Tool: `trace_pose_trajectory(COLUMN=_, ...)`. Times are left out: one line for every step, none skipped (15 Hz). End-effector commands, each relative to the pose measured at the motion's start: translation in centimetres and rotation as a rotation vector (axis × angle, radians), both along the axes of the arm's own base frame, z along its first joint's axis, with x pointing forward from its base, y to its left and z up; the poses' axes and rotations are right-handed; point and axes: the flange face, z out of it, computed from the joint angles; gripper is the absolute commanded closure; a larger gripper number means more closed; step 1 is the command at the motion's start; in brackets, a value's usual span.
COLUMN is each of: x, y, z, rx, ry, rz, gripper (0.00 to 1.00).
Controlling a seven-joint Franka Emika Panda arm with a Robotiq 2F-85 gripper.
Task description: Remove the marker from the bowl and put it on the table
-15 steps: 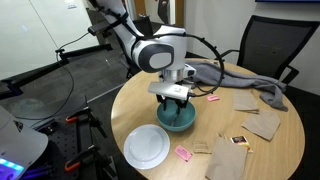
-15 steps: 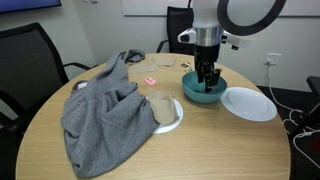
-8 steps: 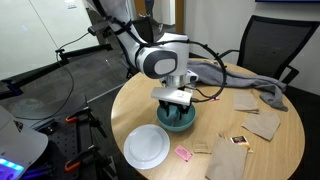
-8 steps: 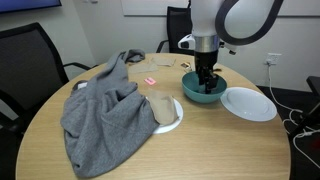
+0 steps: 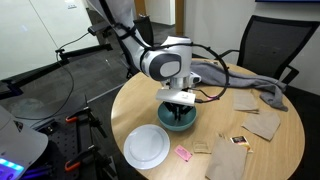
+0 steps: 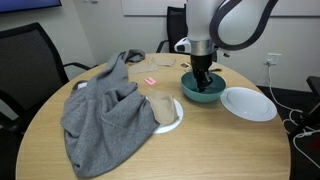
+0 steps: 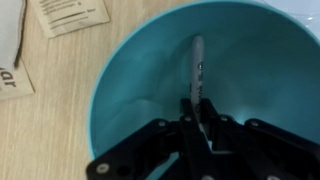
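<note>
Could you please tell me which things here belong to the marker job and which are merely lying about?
Job: marker, bowl, table, gripper closed on the marker.
Lying about: white plate, grey cloth, pink items, brown paper pieces.

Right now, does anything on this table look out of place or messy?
Yes. A marker lies inside the bowl, an odd spot for a pen; the gripper is down in the bowl at its end. A grey cloth also sprawls crumpled across the table.
</note>
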Motion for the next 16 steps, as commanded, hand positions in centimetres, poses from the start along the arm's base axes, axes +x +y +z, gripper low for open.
trace_pose_trajectory(x=0.3, y=0.0, z=0.8, rx=-0.025, ry=0.001, rz=-0.008, gripper=0.96)
trace_pose_trajectory(x=0.1, y=0.2, z=1.3, rx=-0.027, ry=-0.002, rz=-0.009, gripper=0.96)
trace_pose_trajectory(x=-0.3, y=0.5, z=2.4, rx=-0.03, ry=-0.013, rz=-0.008, gripper=0.96)
trace_pose_trajectory(x=-0.5, y=0.8, z=3.1, rx=-0.03, ry=-0.023, rz=-0.002, gripper=0.96)
trace_pose_trajectory(x=-0.9, y=1.1, z=4.3, rx=-0.031, ry=-0.034, rz=0.008, gripper=0.96)
trace_pose_trajectory(x=-1.2, y=1.4, z=5.4, rx=-0.034, ry=-0.04, rz=0.013, gripper=0.96)
trace_pose_trajectory(x=-1.6, y=1.9, z=6.6, rx=-0.029, ry=-0.048, rz=0.015, gripper=0.96)
trace_pose_trajectory(x=-1.9, y=2.2, z=7.7, rx=-0.026, ry=-0.053, rz=0.022, gripper=0.96)
trace_pose_trajectory(x=-2.5, y=2.7, z=9.1, rx=-0.026, ry=-0.059, rz=0.024, gripper=0.96)
trace_pose_trajectory(x=-2.9, y=3.0, z=10.3, rx=-0.028, ry=-0.068, rz=0.029, gripper=0.96)
trace_pose_trajectory(x=-3.4, y=3.4, z=11.7, rx=-0.029, ry=-0.08, rz=0.037, gripper=0.96)
trace_pose_trajectory(x=-3.8, y=3.8, z=12.9, rx=-0.033, ry=-0.091, rz=0.038, gripper=0.96)
trace_pose_trajectory(x=-4.1, y=4.3, z=14.2, rx=-0.028, ry=-0.104, rz=0.051, gripper=0.96)
trace_pose_trajectory(x=-4.4, y=4.5, z=15.5, rx=-0.023, ry=-0.113, rz=0.064, gripper=0.96)
trace_pose_trajectory(x=-4.6, y=5.0, z=16.5, rx=-0.015, ry=-0.125, rz=0.078, gripper=0.96)
trace_pose_trajectory(x=-4.7, y=5.6, z=17.5, rx=-0.01, ry=-0.134, rz=0.089, gripper=0.96)
